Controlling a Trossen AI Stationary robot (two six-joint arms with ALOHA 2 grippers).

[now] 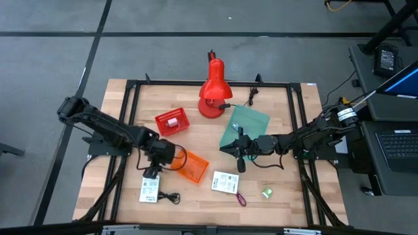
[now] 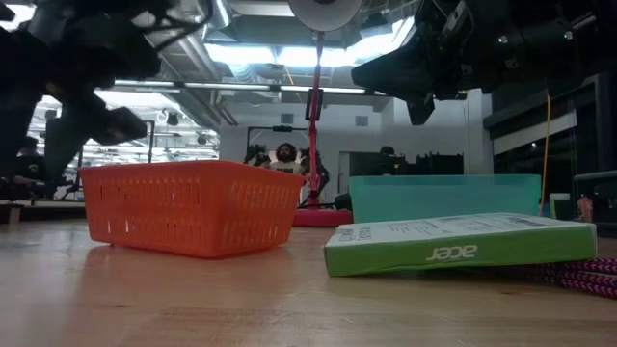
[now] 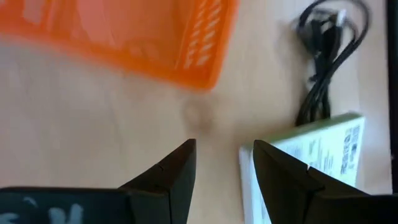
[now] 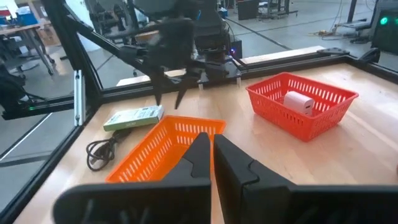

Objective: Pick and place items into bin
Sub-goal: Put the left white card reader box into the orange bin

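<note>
**Both grippers empty above the table; items lie loose, orange bin holds nothing visible**

Left gripper (image 3: 221,163): fingers spread, nothing between them — bare wood shows in the gap. In the high view it (image 1: 153,171) hangs just above the white printed card (image 1: 149,189) near the table's front left edge, beside the orange bin (image 1: 193,167). The left wrist view shows that card (image 3: 317,149) close to one finger, the black coiled cable (image 3: 323,62) just beyond it, and the bin's corner (image 3: 205,56) near the fingertips.

Right gripper (image 4: 211,155): fingers pressed together, holding nothing. In the high view it (image 1: 234,149) hovers mid-table over the front edge of the teal bin (image 1: 251,121), pointing toward the orange bin. Its wrist view looks across the orange bin (image 4: 161,149) to the left arm, the card (image 4: 132,117) and the cable (image 4: 99,149).

Task items, high view:
- Second white printed card (image 1: 226,182) — flat on the wood, just to the right of the orange bin.
- Purple strap (image 1: 240,198) — touching that card's front corner.
- Small green piece (image 1: 266,193) — near the front right, apart from the strap.
- Black coiled cable (image 1: 170,196) — beside the first card.

Other objects: a red basket (image 1: 171,122) behind the orange bin holds a small white object (image 4: 298,102); the red desk lamp (image 1: 212,91) stands at the table's rear centre.
</note>
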